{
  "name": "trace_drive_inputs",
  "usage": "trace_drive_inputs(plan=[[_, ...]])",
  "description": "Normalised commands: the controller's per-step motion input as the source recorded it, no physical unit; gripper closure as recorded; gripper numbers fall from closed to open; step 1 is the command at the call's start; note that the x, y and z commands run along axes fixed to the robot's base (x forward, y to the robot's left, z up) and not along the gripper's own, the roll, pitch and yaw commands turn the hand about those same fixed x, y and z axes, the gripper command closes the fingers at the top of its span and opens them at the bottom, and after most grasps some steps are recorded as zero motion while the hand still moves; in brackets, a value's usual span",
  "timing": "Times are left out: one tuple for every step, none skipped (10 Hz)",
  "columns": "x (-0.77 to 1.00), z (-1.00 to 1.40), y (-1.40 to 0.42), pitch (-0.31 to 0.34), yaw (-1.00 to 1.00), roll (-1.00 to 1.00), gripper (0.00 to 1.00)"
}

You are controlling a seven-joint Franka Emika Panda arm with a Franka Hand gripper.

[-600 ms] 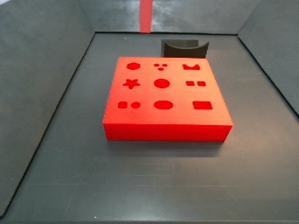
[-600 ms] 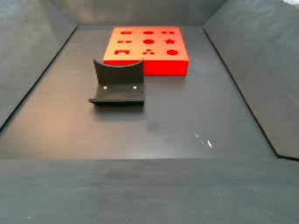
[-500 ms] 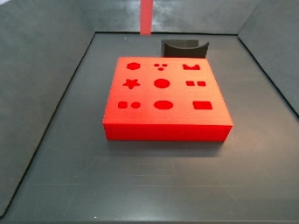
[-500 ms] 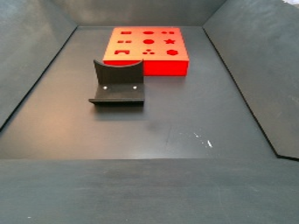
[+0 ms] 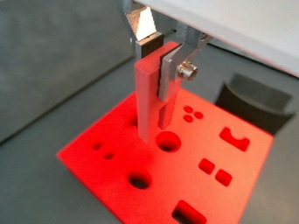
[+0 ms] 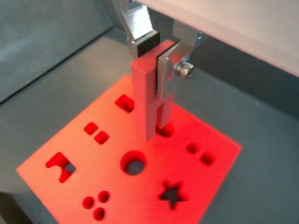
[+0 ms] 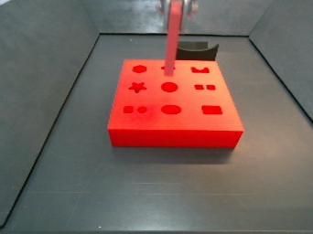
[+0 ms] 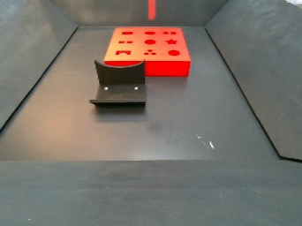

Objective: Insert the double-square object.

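Observation:
The gripper (image 5: pixel 159 63) is shut on the double-square object (image 5: pixel 149 105), a long thin red peg held upright by its upper end. The grip shows in both wrist views, the gripper (image 6: pixel 156 66) closed on the peg (image 6: pixel 146 101). The peg hangs over the flat red block with shaped holes (image 5: pixel 111 162), its lower tip close to a round hole (image 5: pixel 169 141). I cannot tell whether the tip touches the block. In a side view the peg (image 7: pixel 173 41) reaches down over the block's far part (image 7: pixel 184 128). In a side view only the peg's end (image 8: pixel 153 7) shows, above the block (image 8: pixel 165 67).
The dark fixture (image 8: pixel 118 84) stands on the dark floor in front of the block; in a side view the fixture (image 7: pixel 192 47) is behind the block, and it shows in a wrist view (image 5: pixel 257 101). Grey sloping walls enclose the floor.
The gripper with the peg has moved mostly straight down above the block, and the peg now hangs lower. The block and fixture have not moved.

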Motion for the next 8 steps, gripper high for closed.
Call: trace_drive_inputs(plan=[[0.56,-0.63,0.22,0.031,-0.67,0.02,1.00],[0.48,-0.50,0.22,0.000,-0.75,-0.06,1.00],[0.41,-0.39,0.14,0.000,-0.79,-0.13,1.00],[0.37,-0.29,0.09,-0.023,-0.79,-0.19,1.00],[0.33,-0.22,0.05,-0.041,-0.79,-0.23,1.00],[0.33,-0.21,0.05,-0.040,-0.80,-0.23,1.00],[0.31,-0.22,0.03,-0.024,-0.82,-0.22,1.00],[0.25,-0.14,0.00,-0.043,-0.83,-0.24,1.00]])
